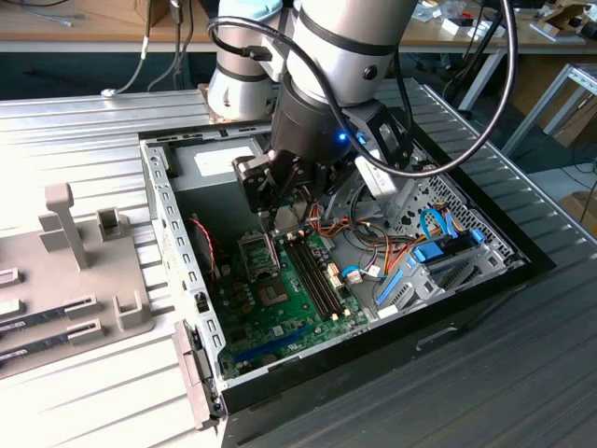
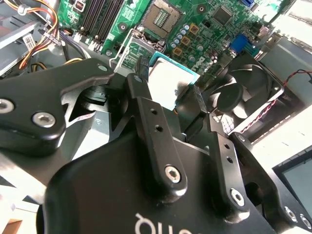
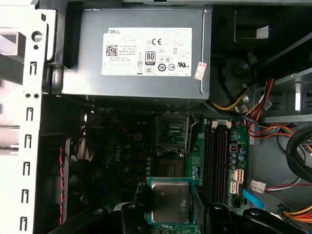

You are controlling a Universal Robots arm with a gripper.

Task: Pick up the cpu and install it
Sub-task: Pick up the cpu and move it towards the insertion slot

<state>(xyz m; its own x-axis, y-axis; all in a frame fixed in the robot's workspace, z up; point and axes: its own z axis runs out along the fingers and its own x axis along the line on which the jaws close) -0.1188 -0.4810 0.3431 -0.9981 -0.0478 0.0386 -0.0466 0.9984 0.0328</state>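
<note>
Computer case (image 1: 166, 219): open, lying on its side on a ribbed metal table (image 1: 93, 397), taking up the centre and right of the exterior view.

Contents of the case:
- grey power supply (image 3: 92, 78) against the far wall, at upper centre in the exterior view;
- green circuit board (image 1: 280, 322) flat on the case floor, at lower centre;
- square socket (image 3: 171, 132) on the board, its frame open, between the power supply and the cpu in the first wrist view;
- black memory slots (image 3: 217, 158) in a row just beside the socket;
- fan (image 2: 243, 97) with a red and black wire, at the board's edge;
- loose orange, yellow and black cables (image 1: 368, 238);
- blue drive brackets (image 1: 420, 271) at centre right of the exterior view.

Grey rack (image 1: 131, 313): on the table outside the case, at the exterior view's left.

Cpu (image 3: 169, 202): flat and square, so it has no long axis; silver lid faces the first wrist camera; edges run roughly parallel to the socket's; it sits over the board, near the socket but apart from it.

Gripper (image 2: 168, 83): lowered into the case, narrowed onto the cpu; black fingers (image 2: 141, 95) press two opposite edges; it holds nothing else.
</note>
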